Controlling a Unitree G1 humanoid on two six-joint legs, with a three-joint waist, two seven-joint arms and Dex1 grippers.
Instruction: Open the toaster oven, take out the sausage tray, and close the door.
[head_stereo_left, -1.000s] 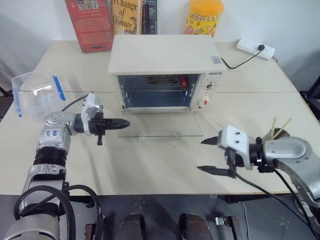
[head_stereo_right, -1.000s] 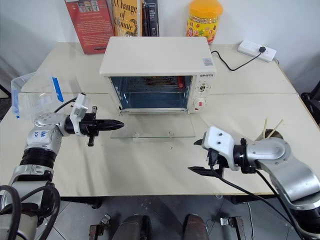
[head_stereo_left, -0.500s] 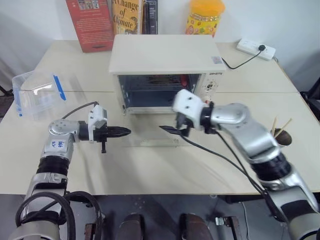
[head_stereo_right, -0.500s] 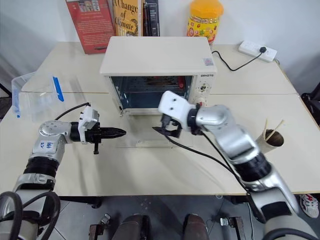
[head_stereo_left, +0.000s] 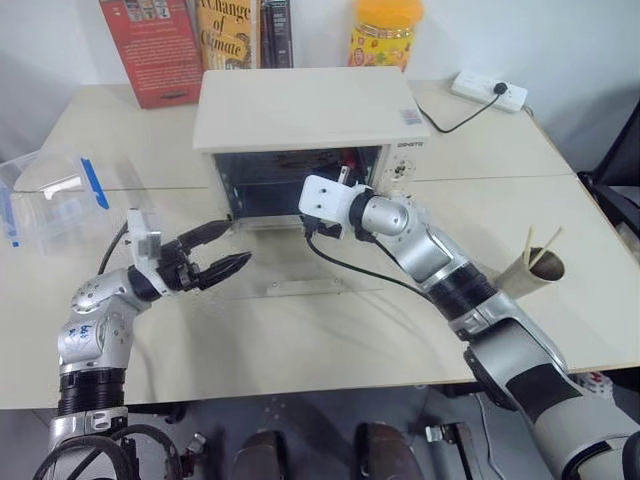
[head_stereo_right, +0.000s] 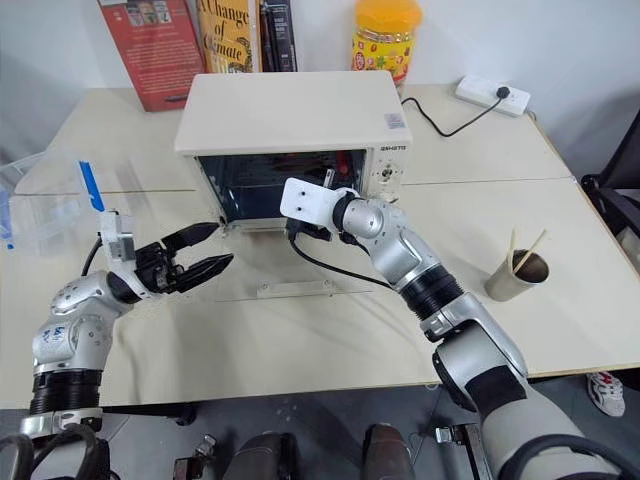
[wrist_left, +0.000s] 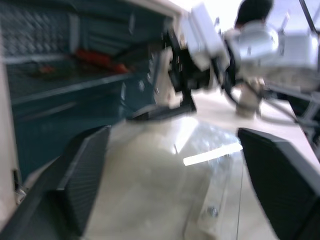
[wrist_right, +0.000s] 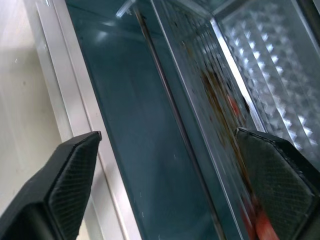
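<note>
The toaster oven (head_stereo_left: 300, 105) stands mid-table with its glass door (head_stereo_left: 262, 270) folded down flat on the table, white handle (head_stereo_left: 305, 288) toward me. Inside on a rack sits the sausage tray (wrist_right: 200, 90), grease-marked, with a red sausage (wrist_left: 95, 57) on it. My right gripper (head_stereo_left: 312, 228) is open at the oven's mouth, just above the door's hinge edge; in its wrist view the open fingers frame the tray's edge. Left of the door, my left gripper (head_stereo_left: 228, 250) hangs open and empty above the table, pointing at the oven.
A clear plastic box with a blue clip (head_stereo_left: 50, 200) sits at the table's left edge. Books (head_stereo_left: 150, 50), an orange jar (head_stereo_left: 385, 30) and a power strip (head_stereo_left: 485, 90) line the back. A paper cup with sticks (head_stereo_left: 540, 265) stands on the right.
The left gripper has opened. The right arm has swung in from the front right to the oven's opening. The view has shifted a little.
</note>
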